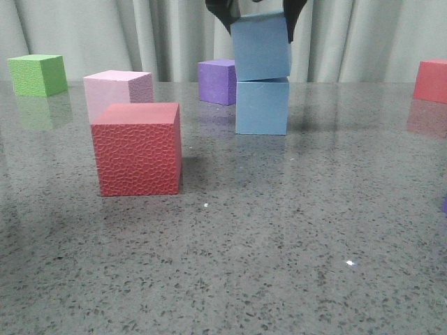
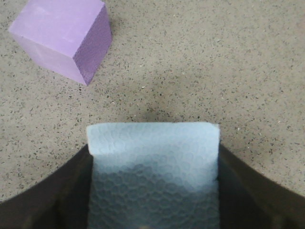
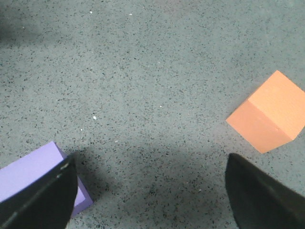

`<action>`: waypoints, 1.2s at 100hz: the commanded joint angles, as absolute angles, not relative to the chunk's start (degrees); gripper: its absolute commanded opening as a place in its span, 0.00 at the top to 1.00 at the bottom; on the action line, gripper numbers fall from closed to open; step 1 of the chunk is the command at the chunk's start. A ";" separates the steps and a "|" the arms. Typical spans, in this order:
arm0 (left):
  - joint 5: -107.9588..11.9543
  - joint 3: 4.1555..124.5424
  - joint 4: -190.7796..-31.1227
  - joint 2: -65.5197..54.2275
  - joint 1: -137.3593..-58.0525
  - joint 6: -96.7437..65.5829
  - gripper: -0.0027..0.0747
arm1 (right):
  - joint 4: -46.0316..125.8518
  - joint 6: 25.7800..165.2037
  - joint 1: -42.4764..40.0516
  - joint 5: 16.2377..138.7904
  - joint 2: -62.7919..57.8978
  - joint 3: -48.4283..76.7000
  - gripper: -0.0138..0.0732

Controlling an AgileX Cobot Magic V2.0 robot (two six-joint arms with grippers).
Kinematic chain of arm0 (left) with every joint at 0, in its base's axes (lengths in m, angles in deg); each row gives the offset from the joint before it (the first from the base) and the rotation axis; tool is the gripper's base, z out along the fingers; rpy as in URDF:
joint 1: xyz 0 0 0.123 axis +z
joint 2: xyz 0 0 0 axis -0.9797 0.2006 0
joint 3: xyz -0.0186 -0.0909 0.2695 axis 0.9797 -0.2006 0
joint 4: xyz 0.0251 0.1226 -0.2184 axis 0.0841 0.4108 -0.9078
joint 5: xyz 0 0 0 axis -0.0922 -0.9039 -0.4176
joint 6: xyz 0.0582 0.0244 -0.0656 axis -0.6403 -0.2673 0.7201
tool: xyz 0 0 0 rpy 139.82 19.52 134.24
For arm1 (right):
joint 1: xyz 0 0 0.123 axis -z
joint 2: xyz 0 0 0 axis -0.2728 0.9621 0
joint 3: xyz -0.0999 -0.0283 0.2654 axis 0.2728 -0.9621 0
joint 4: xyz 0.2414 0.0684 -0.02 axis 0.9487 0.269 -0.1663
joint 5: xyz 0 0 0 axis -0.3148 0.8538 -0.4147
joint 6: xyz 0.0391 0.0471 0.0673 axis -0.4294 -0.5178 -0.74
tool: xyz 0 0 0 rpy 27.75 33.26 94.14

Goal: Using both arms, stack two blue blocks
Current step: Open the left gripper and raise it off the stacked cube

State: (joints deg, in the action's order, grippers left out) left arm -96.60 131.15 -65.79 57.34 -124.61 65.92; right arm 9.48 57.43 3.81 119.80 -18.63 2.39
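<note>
Nearest on the speckled bench (image 1: 279,265) we see a red cube (image 1: 137,149), a pale pink cube (image 1: 117,91) just behind it. Further back, the lower blue block (image 1: 262,106) stands on the bench with the upper blue block (image 1: 260,47) resting on it, slightly tilted. The left claw (image 1: 257,15) is clamped on the upper block (its textured face shows only in the left wrist view). Behind sits a purple cube (image 1: 216,81). The right claw (image 3: 147,191) stands apart, holding nothing, near an orange cube (image 3: 268,112). No writing is legible.
</note>
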 commanded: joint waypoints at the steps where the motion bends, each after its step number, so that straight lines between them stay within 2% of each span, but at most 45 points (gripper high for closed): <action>1: -93.91 133.15 -64.56 53.65 -125.26 66.54 0.68 | 8.53 57.94 4.19 116.37 -18.87 3.89 0.12; 103: -94.45 133.15 -63.02 53.65 -125.26 66.54 0.68 | 8.53 57.94 4.19 116.37 -18.87 3.89 0.12; 111: -94.45 133.15 -63.02 53.65 -125.26 66.54 0.67 | 8.53 57.94 4.19 116.37 -18.87 3.89 0.12; 120: -94.45 133.15 -63.02 53.65 -125.26 66.54 0.62 | 8.53 57.94 4.19 116.37 -18.87 3.89 0.12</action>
